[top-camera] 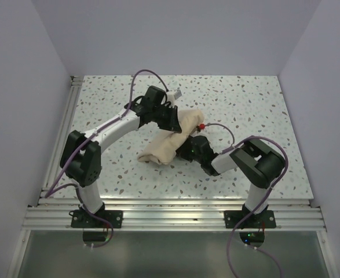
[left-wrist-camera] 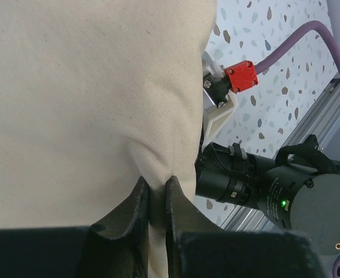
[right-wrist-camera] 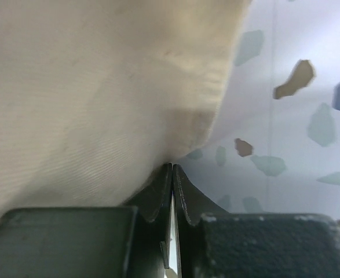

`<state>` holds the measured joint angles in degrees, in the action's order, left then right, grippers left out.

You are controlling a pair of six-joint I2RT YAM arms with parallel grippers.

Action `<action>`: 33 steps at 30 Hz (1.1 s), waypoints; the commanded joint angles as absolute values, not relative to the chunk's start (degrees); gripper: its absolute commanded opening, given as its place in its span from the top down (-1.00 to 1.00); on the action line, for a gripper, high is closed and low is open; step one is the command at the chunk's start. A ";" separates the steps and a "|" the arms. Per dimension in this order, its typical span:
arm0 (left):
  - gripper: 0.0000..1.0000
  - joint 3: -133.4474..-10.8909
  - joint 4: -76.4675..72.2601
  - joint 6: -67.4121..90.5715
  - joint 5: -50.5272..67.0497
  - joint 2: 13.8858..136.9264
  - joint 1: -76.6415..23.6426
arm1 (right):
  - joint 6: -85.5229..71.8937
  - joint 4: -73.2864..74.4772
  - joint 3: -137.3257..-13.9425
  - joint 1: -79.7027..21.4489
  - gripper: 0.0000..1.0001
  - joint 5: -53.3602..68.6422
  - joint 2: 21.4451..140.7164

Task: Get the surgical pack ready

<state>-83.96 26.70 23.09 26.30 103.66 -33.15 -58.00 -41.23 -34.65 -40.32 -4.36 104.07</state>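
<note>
A white desk (top-camera: 245,110) speckled with grey and brown chips. Plain pale walls (top-camera: 42,52) rise on three sides of it; aluminium rails (top-camera: 175,215) border its near and left edges. Light is soft, even.

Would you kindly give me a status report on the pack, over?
Left pincer shut on cloth bundle. Right pincer shut at its edge. Nothing obstructing.

White speckled tabletop (top-camera: 262,110). Lying straight on it, about the middle and slightly nearer the near edge: one tan cloth bundle (top-camera: 164,147), slanted far-right to near-left.
</note>
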 commanded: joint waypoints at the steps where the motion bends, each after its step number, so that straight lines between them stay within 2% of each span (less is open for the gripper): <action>1: 1.00 -81.39 22.16 24.08 29.35 100.46 -33.57 | -60.37 -45.16 -32.17 -39.20 0.87 -3.87 103.45; 10: 1.00 -76.03 14.60 27.77 29.97 101.51 -37.35 | -68.46 -65.45 -29.27 -38.85 0.95 -3.08 111.00; 16: 1.00 -73.39 12.48 28.65 28.66 101.95 -38.58 | -70.14 -72.59 -24.98 -38.85 0.95 -5.00 111.54; 18: 1.00 -72.69 11.69 28.57 27.51 102.13 -38.67 | -70.31 -71.81 -23.47 -38.85 0.89 -5.53 109.26; 23: 1.00 -68.91 6.44 28.30 23.13 102.66 -41.22 | -72.42 -60.58 -18.90 -38.50 0.63 -7.64 102.23; 30: 1.00 -61.27 -4.56 28.30 11.70 104.85 -45.00 | -74.27 -37.38 -15.03 -35.16 0.60 -10.54 86.42; 33: 1.00 -58.45 -7.99 28.04 6.95 104.24 -46.32 | -72.25 -19.49 -17.12 -34.54 0.59 -13.78 76.25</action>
